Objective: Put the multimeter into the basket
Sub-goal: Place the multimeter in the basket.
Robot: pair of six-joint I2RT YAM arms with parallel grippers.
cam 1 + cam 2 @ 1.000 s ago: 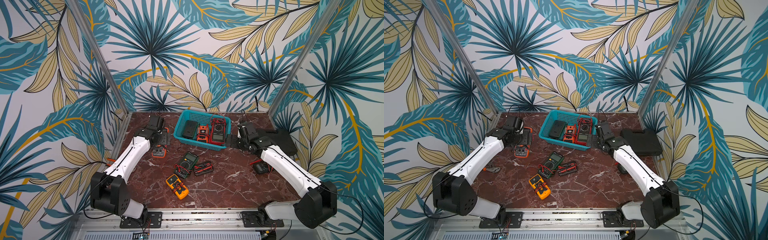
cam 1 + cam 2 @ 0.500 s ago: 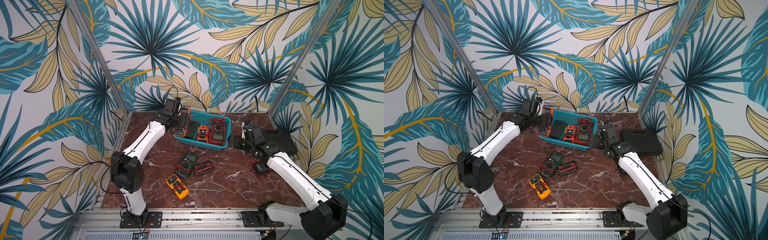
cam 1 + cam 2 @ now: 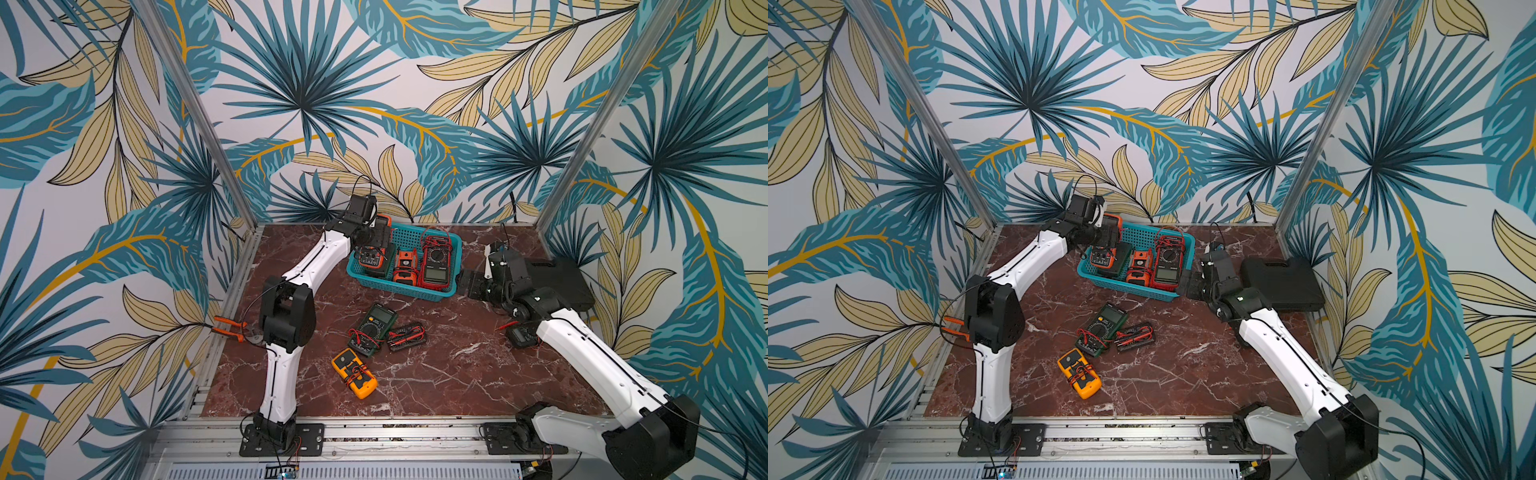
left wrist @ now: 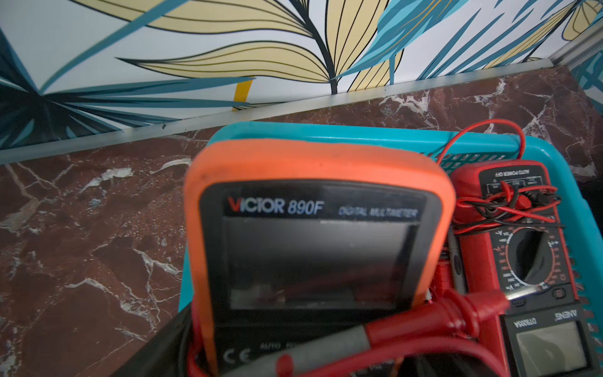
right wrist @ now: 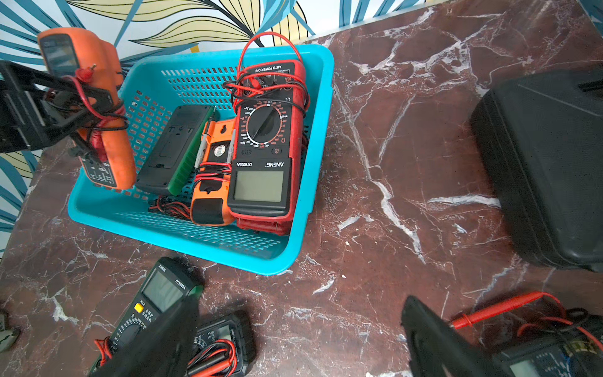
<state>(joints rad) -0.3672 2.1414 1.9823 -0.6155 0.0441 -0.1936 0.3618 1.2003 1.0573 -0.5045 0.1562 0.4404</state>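
Pinching the orange multimeter (image 5: pixel 104 130) across its middle with the left gripper (image 3: pixel 373 243), pressing the jaws on both sides of the casing and on the red lead wound round it. Holding it steeply tilted, screen end up, over the end of the basket (image 3: pixel 399 291) nearest the left arm, and dipping its lower end inside the rim; leaving contact with the basket's floor impossible to tell. Hanging the right gripper (image 3: pixel 464 282) just beside the opposite end of the basket, spreading its jaws wide and gripping nothing. Lying inside the basket: a red multimeter (image 5: pixel 264 182) bound with red and black leads, along the end nearest the right gripper; a smaller orange meter (image 5: pixel 212 169) touching its side; a black and green meter (image 5: pixel 176 143) face down, toward the basket's middle. Lying on the marble table (image 3: pixel 457 374) in front of the basket, apart from it: a dark green multimeter (image 3: pixel 374 328), a small black meter (image 3: pixel 407 337) just beside that, and a yellow multimeter (image 3: pixel 355 374) farther out. Sitting on the far side of the right gripper from the basket: a black hard case (image 3: pixel 561 282).
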